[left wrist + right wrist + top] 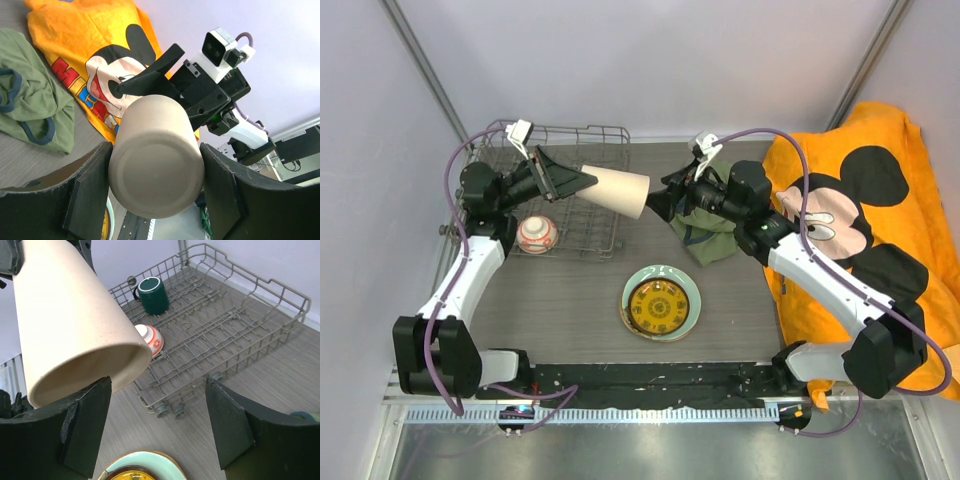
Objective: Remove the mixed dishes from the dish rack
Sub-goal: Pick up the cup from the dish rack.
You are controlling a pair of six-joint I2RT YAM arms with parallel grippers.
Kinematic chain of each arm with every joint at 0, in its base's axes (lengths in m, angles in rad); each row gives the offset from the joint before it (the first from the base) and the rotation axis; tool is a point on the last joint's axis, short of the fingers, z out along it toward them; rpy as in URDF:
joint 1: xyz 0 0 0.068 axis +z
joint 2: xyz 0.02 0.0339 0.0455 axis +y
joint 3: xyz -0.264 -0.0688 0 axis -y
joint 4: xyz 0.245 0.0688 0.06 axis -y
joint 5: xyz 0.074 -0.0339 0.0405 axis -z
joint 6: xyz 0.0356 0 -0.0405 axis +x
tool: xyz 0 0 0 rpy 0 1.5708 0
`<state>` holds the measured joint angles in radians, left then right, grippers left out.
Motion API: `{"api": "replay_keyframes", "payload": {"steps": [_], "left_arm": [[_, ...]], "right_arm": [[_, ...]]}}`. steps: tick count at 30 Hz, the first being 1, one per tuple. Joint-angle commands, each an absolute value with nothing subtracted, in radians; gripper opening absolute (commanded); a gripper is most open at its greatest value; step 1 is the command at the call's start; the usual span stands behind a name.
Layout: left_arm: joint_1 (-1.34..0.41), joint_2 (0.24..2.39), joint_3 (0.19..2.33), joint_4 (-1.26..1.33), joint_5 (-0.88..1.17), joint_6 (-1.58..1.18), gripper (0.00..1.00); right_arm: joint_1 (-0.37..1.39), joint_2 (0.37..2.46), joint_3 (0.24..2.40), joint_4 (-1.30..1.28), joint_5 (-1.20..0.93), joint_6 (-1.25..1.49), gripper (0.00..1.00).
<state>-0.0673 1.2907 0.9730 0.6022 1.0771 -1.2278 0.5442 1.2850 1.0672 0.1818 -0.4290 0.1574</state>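
The left tool [583, 181] is pinching the beige cup [620, 190] by its base, sideways in the air. The right tool [655, 205] is hanging spread, the cup's mouth just in front of it.

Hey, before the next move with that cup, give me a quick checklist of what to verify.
1. Left gripper holds the beige cup: ok, clamped near its base, cup lying sideways off the table.
2. Right gripper ready to take it: ok, jaws wide apart.
3. Cup rim centred between the right gripper's fingers: not ok, in the right wrist view it sits over one finger.
4. Bare table for setting down: ok, beside the stacked plates.
5. Dish rack emptied: not ok, dark green mug and red-and-white bowl are inside it.
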Motion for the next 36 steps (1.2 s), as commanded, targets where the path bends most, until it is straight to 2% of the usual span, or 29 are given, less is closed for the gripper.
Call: {"api": "replay_keyframes", "payload": {"steps": [1,17,21,24,25,28,29,31,32,36], "left_arm": [[-0.060,1.249,0.959,0.670,1.054,-1.246,0.03],[-0.060,1.230,0.914,0.684,1.034,-1.244,0.04],[-0.058,1.230,0.908,0.686,1.031,-1.243,0.05],[-0.060,1.230,0.904,0.684,1.026,-1.241,0.06],[-0.060,1.230,0.900,0.684,1.025,-1.239,0.07],[-0.060,1.235,0.897,0.677,1.023,-1.232,0.12],[-0.060,1.233,0.896,0.672,1.022,-1.221,0.16],[-0.060,1.232,0.891,0.643,1.020,-1.200,0.22],[-0.060,1.229,0.888,0.637,1.019,-1.181,0.30],[-0.054,1.220,0.874,0.603,1.005,-1.146,0.47]], "right_arm": [[0.543,1.307,1.074,0.293,-0.498,0.202,0.79],[0.543,1.426,1.109,0.462,-0.629,0.356,0.51],[0.543,1.451,1.124,0.483,-0.650,0.382,0.40],[0.543,1.463,1.132,0.492,-0.660,0.393,0.29],[0.543,1.465,1.134,0.500,-0.661,0.397,0.22],[0.543,1.470,1.137,0.512,-0.669,0.411,0.13],[0.543,1.471,1.135,0.514,-0.669,0.411,0.06],[0.543,1.468,1.134,0.515,-0.669,0.411,0.01],[0.543,1.468,1.131,0.517,-0.669,0.410,0.01],[0.543,1.453,1.112,0.520,-0.664,0.397,0.01]]}}
